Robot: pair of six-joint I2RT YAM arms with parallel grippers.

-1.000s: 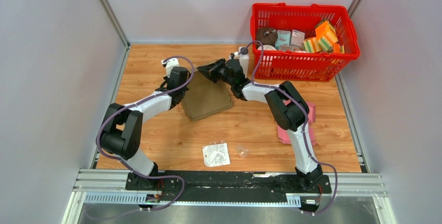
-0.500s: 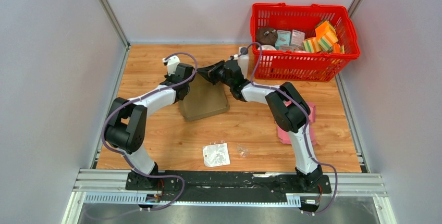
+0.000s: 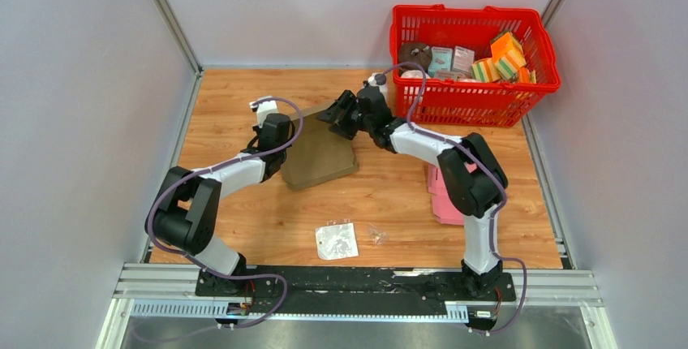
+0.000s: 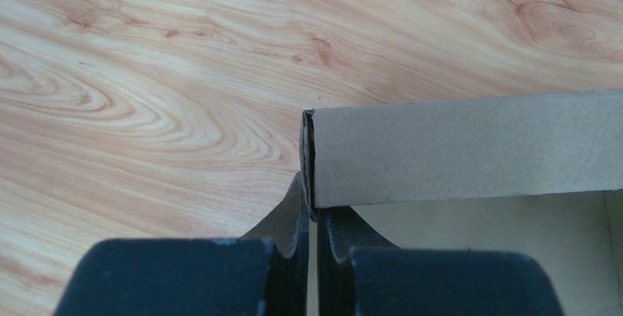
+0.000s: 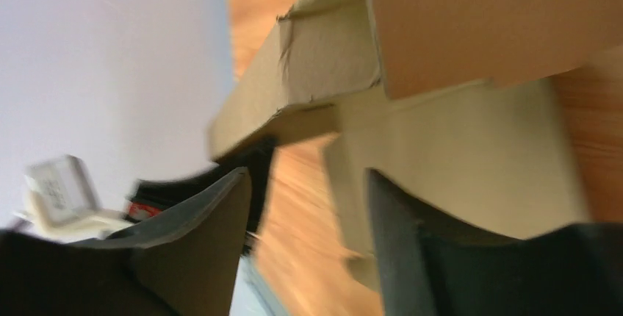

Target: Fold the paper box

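The brown paper box (image 3: 320,157) lies partly folded on the wooden table, its walls half raised. My left gripper (image 3: 284,152) is shut on the box's left wall; in the left wrist view the gripper (image 4: 311,212) pinches the end of that cardboard wall (image 4: 470,147). My right gripper (image 3: 334,115) hovers at the box's far corner and is open. In the right wrist view the gripper (image 5: 307,176) has table and the box's edge showing between its fingers, with the box (image 5: 455,162) just beyond the right finger and a raised flap (image 5: 323,51) above.
A red basket (image 3: 470,107) full of small items stands at the back right. A pink flat object (image 3: 442,196) lies under the right arm. A clear plastic bag (image 3: 336,240) and a small clear scrap (image 3: 377,235) lie near the front. Grey walls enclose the table.
My right gripper has opened and let go of the box's far edge, shifting slightly toward the front. My left arm stays shut on the left wall and has drawn back a little.
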